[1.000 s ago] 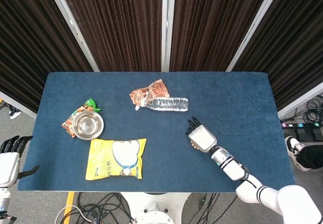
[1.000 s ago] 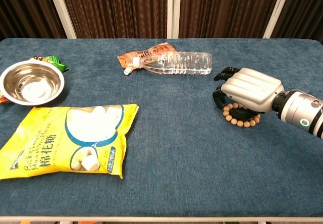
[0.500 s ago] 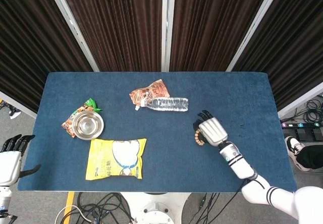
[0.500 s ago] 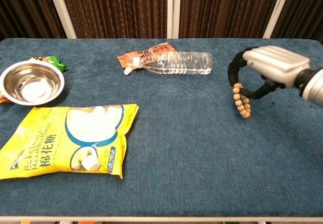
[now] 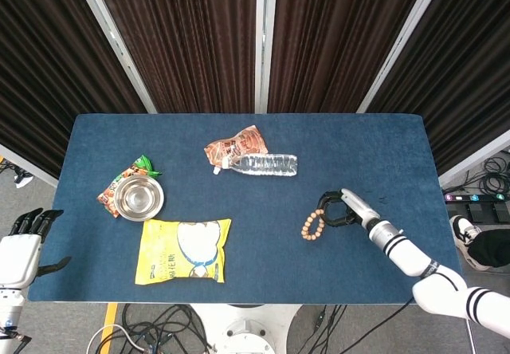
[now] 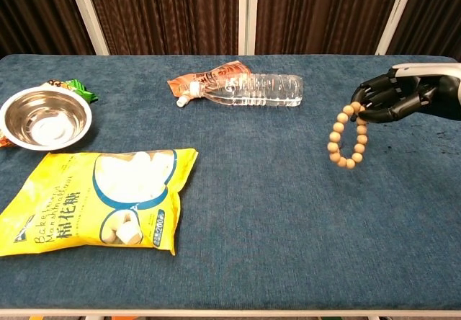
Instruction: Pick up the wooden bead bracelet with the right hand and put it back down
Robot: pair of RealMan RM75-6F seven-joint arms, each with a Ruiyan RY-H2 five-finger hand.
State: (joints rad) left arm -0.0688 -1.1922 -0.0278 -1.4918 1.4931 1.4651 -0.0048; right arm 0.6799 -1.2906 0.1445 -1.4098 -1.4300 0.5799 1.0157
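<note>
Off the left near corner of the blue cloth-covered table (image 5: 382,143), the robot's white left hand (image 5: 21,246) hangs beside the edge with its dark fingers (image 5: 32,220) spread apart and nothing in them; only the head view shows it. On the table's left side sits a round, shiny steel bowl (image 6: 45,120), resting partly on an orange and green snack wrapper (image 5: 140,165) that sticks out behind it. Just near of the bowl lies a flat yellow bag of white candies (image 6: 101,199) with printed lettering. Further right and toward the far side, a clear plastic water bottle (image 6: 248,91) lies on its side, white cap pointing left, overlapping a crumpled orange foil pouch (image 6: 210,74) beneath it. On the right side of the table, the wooden bead bracelet (image 6: 347,135), a loop of pale tan round beads, hangs in the air above the cloth, well apart from the bottle. Its top is caught in the black fingers (image 6: 385,100) of the right hand (image 6: 400,95), which are curled in and clamped on the beads while the loop dangles below. The right forearm reaches in from the right edge.
</note>
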